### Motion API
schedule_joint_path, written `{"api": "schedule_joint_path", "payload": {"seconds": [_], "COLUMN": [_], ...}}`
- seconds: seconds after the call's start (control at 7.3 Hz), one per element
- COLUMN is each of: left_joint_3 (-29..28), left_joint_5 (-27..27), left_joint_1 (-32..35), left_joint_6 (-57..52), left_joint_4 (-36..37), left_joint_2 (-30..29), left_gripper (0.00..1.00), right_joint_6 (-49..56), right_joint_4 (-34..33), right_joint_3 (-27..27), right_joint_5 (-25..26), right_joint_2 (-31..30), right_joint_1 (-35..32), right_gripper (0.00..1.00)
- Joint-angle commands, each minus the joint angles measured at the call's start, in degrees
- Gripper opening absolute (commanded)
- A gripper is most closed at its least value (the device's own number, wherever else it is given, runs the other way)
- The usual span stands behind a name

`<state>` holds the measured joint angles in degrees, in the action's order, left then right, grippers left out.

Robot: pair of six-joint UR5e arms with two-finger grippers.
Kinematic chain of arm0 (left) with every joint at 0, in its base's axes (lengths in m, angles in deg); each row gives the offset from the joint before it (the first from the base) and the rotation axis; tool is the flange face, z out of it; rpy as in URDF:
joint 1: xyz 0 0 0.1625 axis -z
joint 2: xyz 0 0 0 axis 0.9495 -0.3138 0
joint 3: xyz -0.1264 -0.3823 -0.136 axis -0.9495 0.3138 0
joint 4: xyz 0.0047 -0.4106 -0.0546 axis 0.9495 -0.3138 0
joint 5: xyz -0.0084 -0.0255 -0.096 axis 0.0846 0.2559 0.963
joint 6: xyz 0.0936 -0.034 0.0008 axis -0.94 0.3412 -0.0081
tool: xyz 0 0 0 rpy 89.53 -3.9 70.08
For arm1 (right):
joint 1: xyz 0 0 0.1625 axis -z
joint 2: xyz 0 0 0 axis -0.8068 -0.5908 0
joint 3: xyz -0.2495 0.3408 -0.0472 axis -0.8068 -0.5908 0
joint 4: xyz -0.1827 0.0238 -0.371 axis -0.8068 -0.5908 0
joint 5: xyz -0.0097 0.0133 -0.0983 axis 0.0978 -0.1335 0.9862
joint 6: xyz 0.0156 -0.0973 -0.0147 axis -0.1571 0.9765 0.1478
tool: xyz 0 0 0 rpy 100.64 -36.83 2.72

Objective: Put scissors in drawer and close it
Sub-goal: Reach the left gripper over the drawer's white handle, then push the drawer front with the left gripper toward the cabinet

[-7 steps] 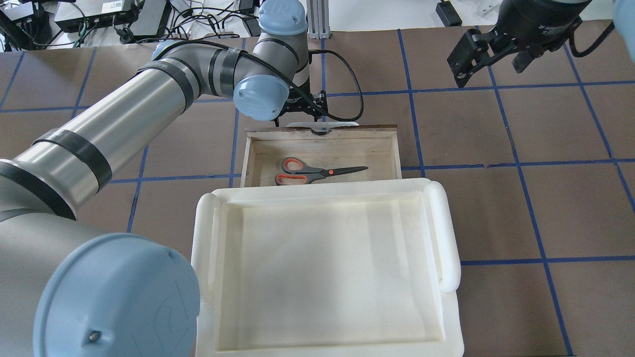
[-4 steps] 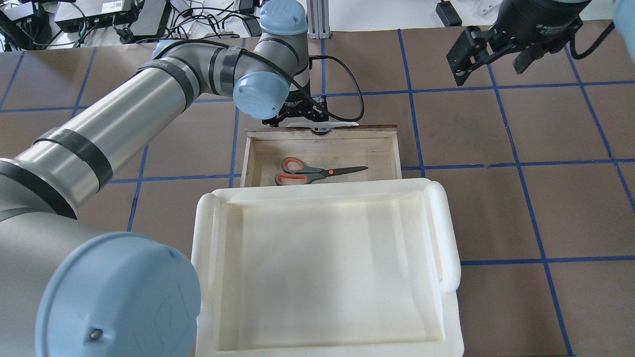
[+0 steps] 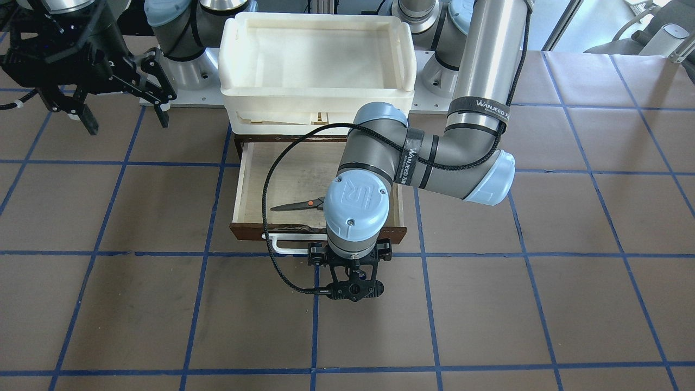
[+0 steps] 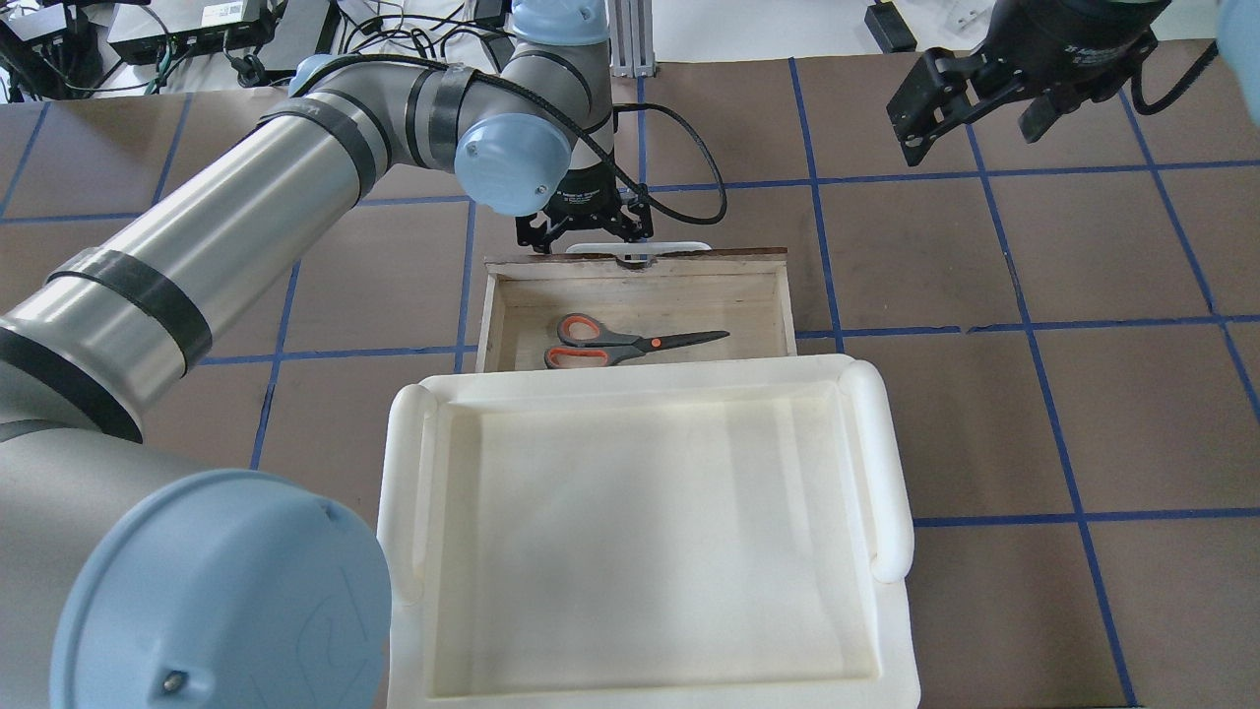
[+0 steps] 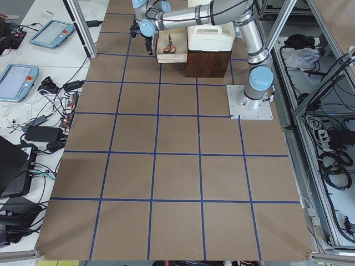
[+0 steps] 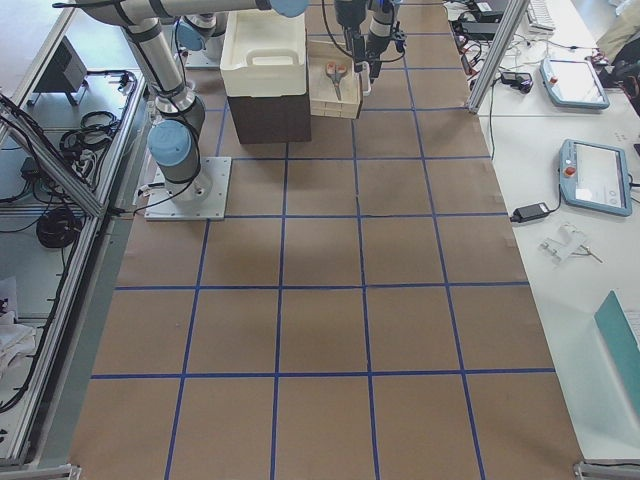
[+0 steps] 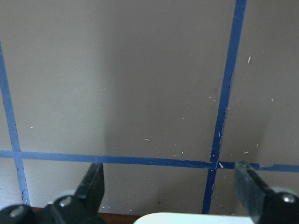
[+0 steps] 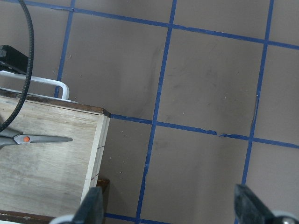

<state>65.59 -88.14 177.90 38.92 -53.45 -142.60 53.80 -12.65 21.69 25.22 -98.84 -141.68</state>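
The scissors (image 4: 630, 343), grey-and-orange handled, lie flat in the open wooden drawer (image 4: 689, 295), blades pointing to the robot's right. They also show in the front view (image 3: 296, 205) and the right wrist view (image 8: 37, 138). My left gripper (image 4: 584, 236) hangs open and empty just beyond the drawer's white bar handle (image 4: 679, 244), fingers pointing down. In the left wrist view the fingers (image 7: 93, 186) stand wide apart with the handle (image 7: 187, 218) at the bottom edge. My right gripper (image 4: 970, 123) is open and empty, high at the far right, away from the drawer.
A cream-white plastic tray (image 4: 891, 473) sits on the dark cabinet above the drawer and covers the drawer's rear part. A black cable (image 3: 266, 217) loops from the left wrist over the drawer's corner. Electronics and cables (image 4: 197, 30) lie beyond the table's far edge.
My left wrist has shifted a little left and away from the robot, so its gripper now shows beyond the handle. The drawer and scissors have not moved. The right gripper has barely moved.
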Motion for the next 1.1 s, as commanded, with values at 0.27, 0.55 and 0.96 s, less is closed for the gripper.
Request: {"api": "schedule_joint_path", "payload": {"seconds": [0.27,0.55,0.96], "left_joint_3": [-0.04,-0.04,0.05], "left_joint_5": [0.21,0.21,0.30], "left_joint_1": [-0.02,0.15,0.42], "left_joint_6": [0.03,0.03,1.26], "left_joint_4": [-4.37,-6.65,-10.52], "left_joint_2": [1.07,1.59,3.44], "left_gripper": [1.00,1.00,1.00], "right_joint_6": [0.22,0.21,-10.27], "right_joint_4": [-0.08,-0.08,1.15], "right_joint_3": [0.09,0.09,0.09], "right_joint_5": [-0.13,-0.14,0.39], "right_joint_2": [0.00,0.00,-0.18], "right_joint_1": [0.09,0.00,-0.09], "right_gripper": [1.00,1.00,1.00]}}
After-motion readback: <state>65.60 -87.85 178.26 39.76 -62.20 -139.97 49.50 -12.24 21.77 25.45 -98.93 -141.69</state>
